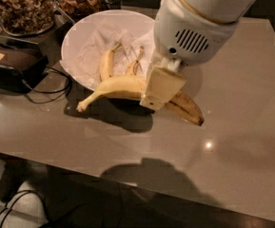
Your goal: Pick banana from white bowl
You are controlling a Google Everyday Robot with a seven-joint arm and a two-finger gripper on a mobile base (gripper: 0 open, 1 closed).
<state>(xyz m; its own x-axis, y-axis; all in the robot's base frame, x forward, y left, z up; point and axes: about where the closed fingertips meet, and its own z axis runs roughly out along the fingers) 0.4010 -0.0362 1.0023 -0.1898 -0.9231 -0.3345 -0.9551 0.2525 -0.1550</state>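
Banana [115, 87]: hangs crosswise over the bench [232, 127], left of centre. Its stem points to the left edge and its dark tip to the right. The shadow beneath suggests it is lifted, probably clear of the bowl. The pick looks nearly done; only a secure lift-away is left.
Gripper [161, 91]: clamped on the banana's middle, with the arm angled down from the far side.
White bowl [68, 56]: just behind, toward the far left corner, with two shorter bananas [107, 63] inside.

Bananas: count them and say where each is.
3. The banana is clamped in the gripper at the white bowl's near rim; two shorter bananas lie inside it. The arm may hide others.
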